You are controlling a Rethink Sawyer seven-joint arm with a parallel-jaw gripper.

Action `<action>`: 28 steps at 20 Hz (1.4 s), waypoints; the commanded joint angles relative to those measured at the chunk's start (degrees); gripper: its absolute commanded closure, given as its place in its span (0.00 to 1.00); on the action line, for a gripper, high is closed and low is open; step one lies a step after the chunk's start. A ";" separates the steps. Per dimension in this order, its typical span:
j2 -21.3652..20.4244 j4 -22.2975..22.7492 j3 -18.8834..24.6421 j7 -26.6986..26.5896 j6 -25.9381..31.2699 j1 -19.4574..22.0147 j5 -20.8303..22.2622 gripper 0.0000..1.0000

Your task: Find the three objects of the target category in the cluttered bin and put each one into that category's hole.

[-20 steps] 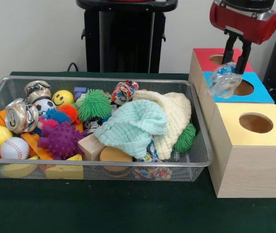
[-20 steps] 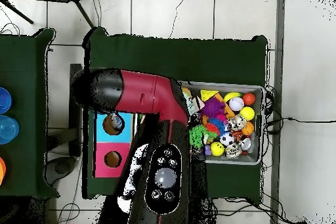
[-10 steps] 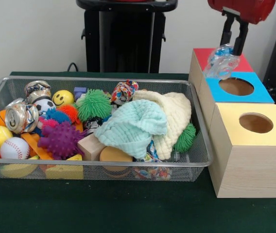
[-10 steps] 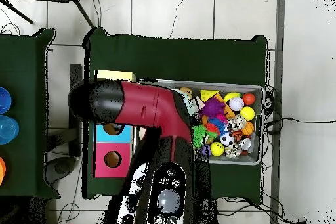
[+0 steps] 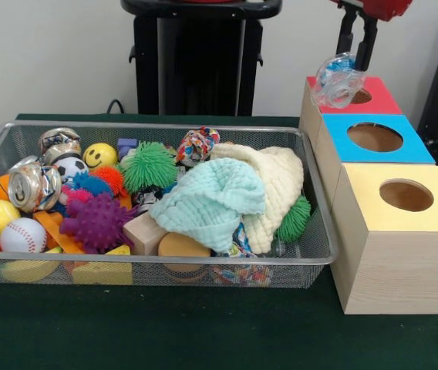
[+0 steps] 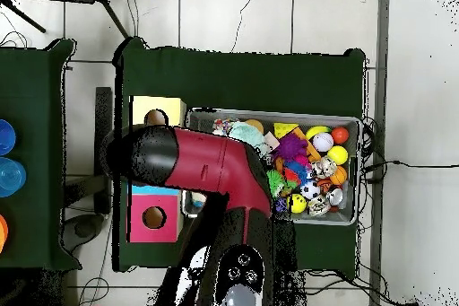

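Above the blue-topped box in the middle of the row, in the front view, you see the gripper [image 5: 356, 48] hanging with its two dark fingers pinched on a crumpled clear plastic bottle [image 5: 335, 80], which dangles over that box. On either side in the row come the red-topped box and the yellow-topped box [image 5: 400, 231], both with open holes. To their left the wire bin [image 5: 149, 266] holds a mint cloth [image 5: 211, 202] and a cream cloth [image 5: 277, 181] piled over toys, a crushed can [image 5: 35, 186] at the left end, and a purple spiky ball [image 5: 94, 221]. In the overhead view, you find the red arm [image 6: 202, 163] covering the blue box and part of the bin [image 6: 350, 123]; the gripper and bottle are hidden under it, while the yellow box [image 6: 157, 112] and red box [image 6: 152, 217] show
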State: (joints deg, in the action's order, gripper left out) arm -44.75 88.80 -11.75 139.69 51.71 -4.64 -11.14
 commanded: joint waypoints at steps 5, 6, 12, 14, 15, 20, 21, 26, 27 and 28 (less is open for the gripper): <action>1.52 7.83 2.61 7.85 -7.83 -0.57 -0.83 1.00; 1.90 7.45 2.54 8.35 -7.92 -0.85 -0.89 1.00; 3.56 6.12 2.07 10.13 -8.60 -2.21 -1.32 1.00; 3.77 5.84 1.92 10.33 -8.45 -2.44 -1.50 1.00; 3.92 5.67 1.85 10.48 -8.38 -2.57 -1.59 1.00; 4.72 4.47 1.47 11.08 -7.72 -3.16 -1.80 1.00; 4.87 4.26 1.45 11.12 -7.63 -3.20 -1.84 1.00; 5.02 3.89 1.30 11.18 -7.28 -3.44 -2.04 1.00; 5.03 3.87 1.27 11.28 -7.22 -3.54 -2.10 1.00; 5.02 3.83 1.18 11.46 -7.14 -3.71 -2.18 1.00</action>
State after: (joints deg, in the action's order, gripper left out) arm -41.55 91.21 -11.77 139.69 46.11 -8.51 -11.25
